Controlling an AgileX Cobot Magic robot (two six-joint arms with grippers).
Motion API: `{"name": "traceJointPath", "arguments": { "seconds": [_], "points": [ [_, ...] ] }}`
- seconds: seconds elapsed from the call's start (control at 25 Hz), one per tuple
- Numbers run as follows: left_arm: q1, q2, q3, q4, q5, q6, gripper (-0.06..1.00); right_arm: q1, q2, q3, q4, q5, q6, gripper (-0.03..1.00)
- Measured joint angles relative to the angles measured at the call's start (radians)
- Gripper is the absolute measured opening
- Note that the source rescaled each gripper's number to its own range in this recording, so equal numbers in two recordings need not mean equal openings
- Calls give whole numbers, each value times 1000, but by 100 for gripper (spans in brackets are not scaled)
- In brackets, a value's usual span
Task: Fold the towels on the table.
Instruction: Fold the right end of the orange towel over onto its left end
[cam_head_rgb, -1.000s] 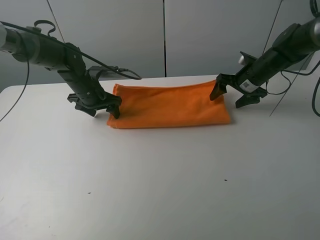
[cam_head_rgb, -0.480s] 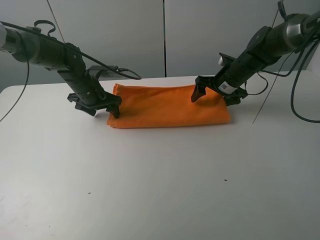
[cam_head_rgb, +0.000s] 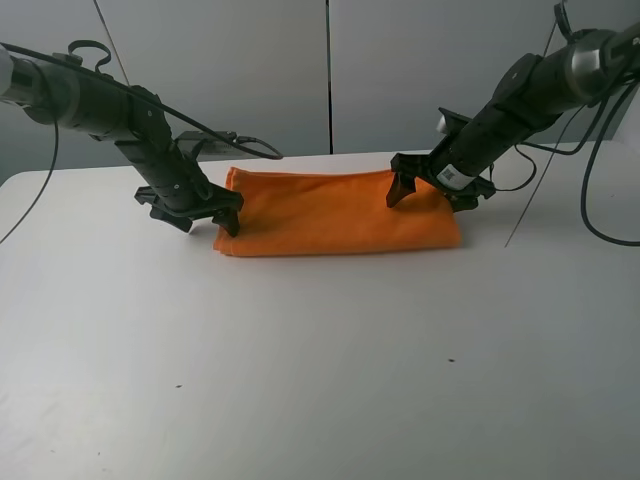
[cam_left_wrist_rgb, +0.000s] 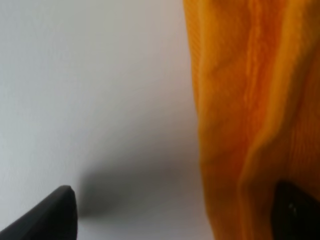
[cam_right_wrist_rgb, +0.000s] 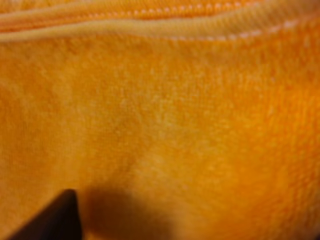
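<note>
Left gripper (cam_head_rgb: 208, 222), jaws wide, straddles the left end of the folded orange towel (cam_head_rgb: 330, 212) lying upper centre on the white table (cam_head_rgb: 320, 380); right gripper (cam_head_rgb: 430, 192), jaws apart, sits on its right end, holding nothing visibly.

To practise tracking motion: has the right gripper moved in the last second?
Yes. The right gripper has shifted leftward in the exterior high view, from straddling the right end of the towel to further in over it. The towel itself lies unmoved.
</note>
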Motion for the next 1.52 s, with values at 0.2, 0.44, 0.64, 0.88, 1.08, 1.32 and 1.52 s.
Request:
{"name": "traceJointPath", "arguments": {
  "seconds": [0.2,0.44,0.64,0.88,1.08,1.32,1.52],
  "points": [
    [0,0,0,-2,-2,0,99,3,9,0,-30,11,7,2],
    [0,0,0,-2,-4,0,99,4,-23,2,-36,15,24,2],
    [0,0,0,-2,-4,0,99,4,-39,2,-20,80,93,2],
    [0,0,0,-2,-4,0,99,4,-39,2,121,145,124,2],
    [0,0,0,0,-4,0,99,4,-39,2,217,172,127,2],
    [0,0,0,0,-4,0,99,42,-39,-45,225,167,169,2],
    [0,0,0,0,-6,0,99,81,-39,-95,230,154,227,2]
  ]
}}
